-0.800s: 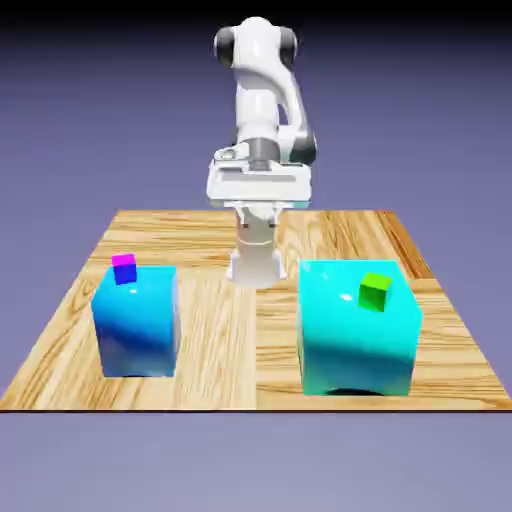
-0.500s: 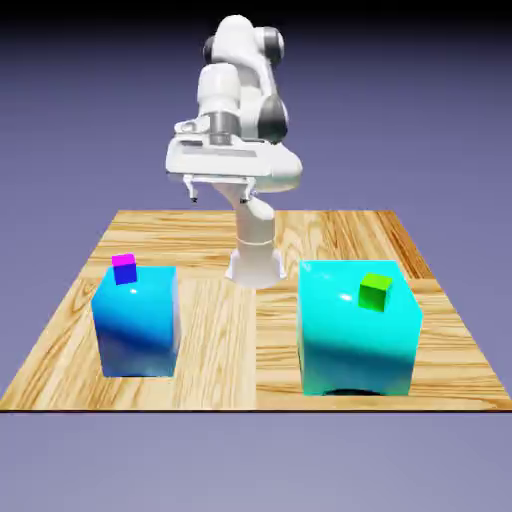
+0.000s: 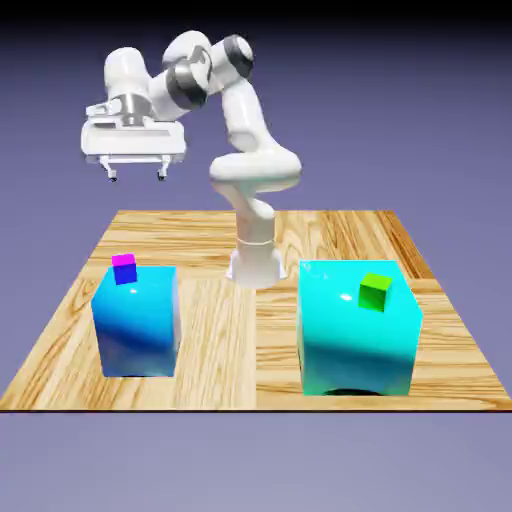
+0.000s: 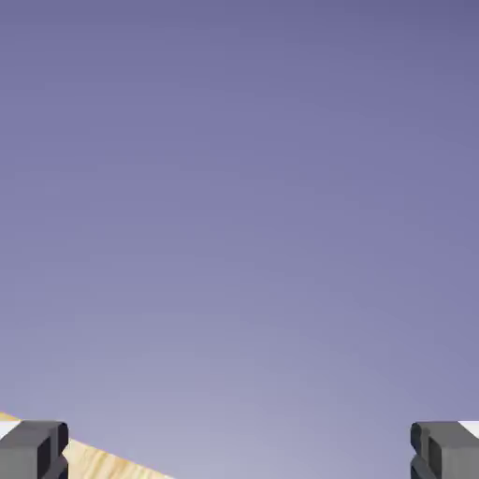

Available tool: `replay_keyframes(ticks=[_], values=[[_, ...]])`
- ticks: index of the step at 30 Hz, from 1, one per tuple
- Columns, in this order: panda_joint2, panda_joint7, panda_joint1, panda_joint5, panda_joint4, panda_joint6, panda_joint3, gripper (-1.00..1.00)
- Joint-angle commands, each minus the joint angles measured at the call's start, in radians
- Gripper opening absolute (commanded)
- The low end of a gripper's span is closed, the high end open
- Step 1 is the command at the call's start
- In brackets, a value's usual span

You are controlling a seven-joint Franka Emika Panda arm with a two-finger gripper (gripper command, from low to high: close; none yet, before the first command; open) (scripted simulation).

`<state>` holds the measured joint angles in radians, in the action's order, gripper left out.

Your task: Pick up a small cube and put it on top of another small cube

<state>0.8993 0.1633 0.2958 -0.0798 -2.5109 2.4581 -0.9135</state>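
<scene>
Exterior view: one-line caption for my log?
Open gripper hangs high above the magenta cube on the blue block; green cube waits.

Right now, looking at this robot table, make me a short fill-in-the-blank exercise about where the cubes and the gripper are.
1. The tiny magenta-topped cube sits on the large ____ block.
2. The tiny green cube sits on the large ____ block.
3. The gripper hangs high above the table with its fingers ____ and nothing between them.
4. In the hand view, only a corner of the ____ table shows.

Missing words: blue; cyan; open; wooden
</scene>
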Motion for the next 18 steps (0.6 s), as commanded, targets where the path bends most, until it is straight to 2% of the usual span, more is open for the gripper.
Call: replay_keyframes(ticks=[1, 18], values=[[0.013, 0.036, 0.011, -0.003, 0.012, -0.023, -0.036, 0.0], [0.235, 0.646, 0.203, -0.057, 0.214, -0.413, -0.652, 0.0]])
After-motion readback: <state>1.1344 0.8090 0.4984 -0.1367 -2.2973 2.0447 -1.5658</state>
